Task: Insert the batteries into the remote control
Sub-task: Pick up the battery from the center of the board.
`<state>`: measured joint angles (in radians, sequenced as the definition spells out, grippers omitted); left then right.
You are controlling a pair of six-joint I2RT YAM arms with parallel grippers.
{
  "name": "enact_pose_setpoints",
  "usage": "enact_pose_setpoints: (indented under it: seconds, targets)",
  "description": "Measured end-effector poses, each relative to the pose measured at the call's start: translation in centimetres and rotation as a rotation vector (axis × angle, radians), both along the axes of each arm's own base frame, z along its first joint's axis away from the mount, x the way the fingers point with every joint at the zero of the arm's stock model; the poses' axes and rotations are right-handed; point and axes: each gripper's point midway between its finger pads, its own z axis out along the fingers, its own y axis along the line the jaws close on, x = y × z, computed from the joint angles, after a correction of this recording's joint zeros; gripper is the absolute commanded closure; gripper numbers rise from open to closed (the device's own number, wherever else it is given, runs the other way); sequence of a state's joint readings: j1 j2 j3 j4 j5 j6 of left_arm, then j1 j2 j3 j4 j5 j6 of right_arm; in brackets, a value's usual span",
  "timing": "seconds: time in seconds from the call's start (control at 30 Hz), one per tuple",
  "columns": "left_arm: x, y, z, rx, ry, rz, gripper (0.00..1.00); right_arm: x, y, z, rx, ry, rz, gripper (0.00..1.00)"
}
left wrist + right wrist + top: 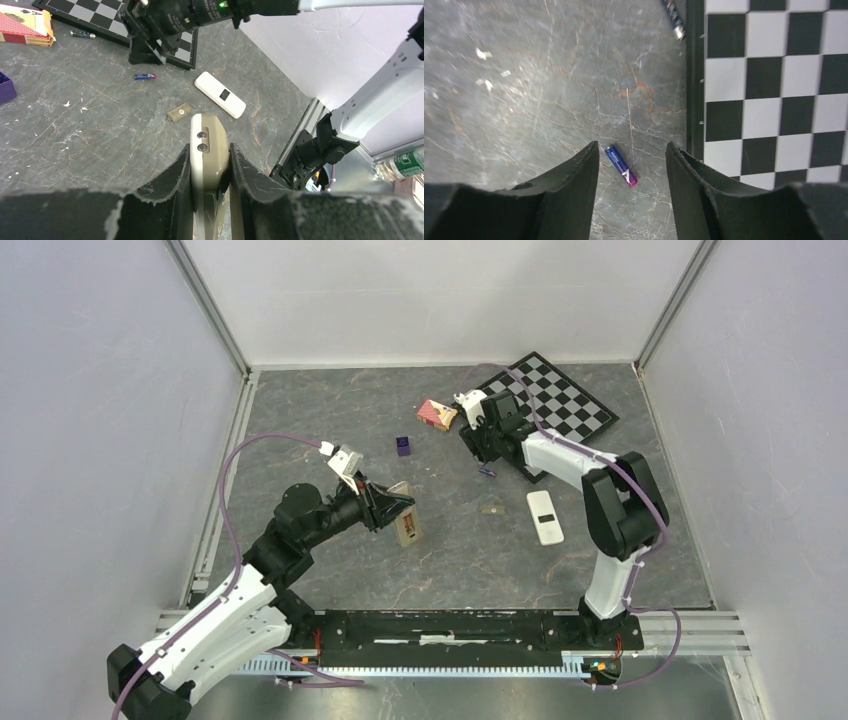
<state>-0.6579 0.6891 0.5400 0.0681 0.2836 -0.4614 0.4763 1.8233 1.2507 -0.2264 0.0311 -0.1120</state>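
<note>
My left gripper is shut on the olive-tan remote control and holds it on edge, high over the table centre. The left wrist view shows the remote clamped between the jaws. My right gripper is open and hangs just above a purple-blue battery. In the right wrist view that battery lies on the table between the open fingers, touching neither. A second, darker battery lies by the chessboard edge. Both batteries also show in the left wrist view, the purple-blue one and the darker one.
A chessboard lies at the back right. A white-backed remote and a small tan battery cover lie right of centre. A red card box and a purple box sit at the back centre.
</note>
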Motion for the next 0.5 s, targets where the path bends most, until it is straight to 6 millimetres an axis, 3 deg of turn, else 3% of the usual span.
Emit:
enact_pose_setpoints:
  seconds: [0.2,0.37,0.5]
  targets:
    - [0.1,-0.3,0.0,0.004,0.006,-0.011,0.98,-1.8,-1.3,-4.6,-0.078,0.162,0.141,0.49]
    - [0.2,-0.4,-0.3,0.012,0.017,-0.011,0.98,-2.7,-1.1,-5.6,-0.084,0.200,0.219,0.58]
    - [0.2,-0.4,-0.4,0.013,0.019,-0.011,0.98,-2.9,-0.8,-6.1,-0.082,0.210,0.255,0.75]
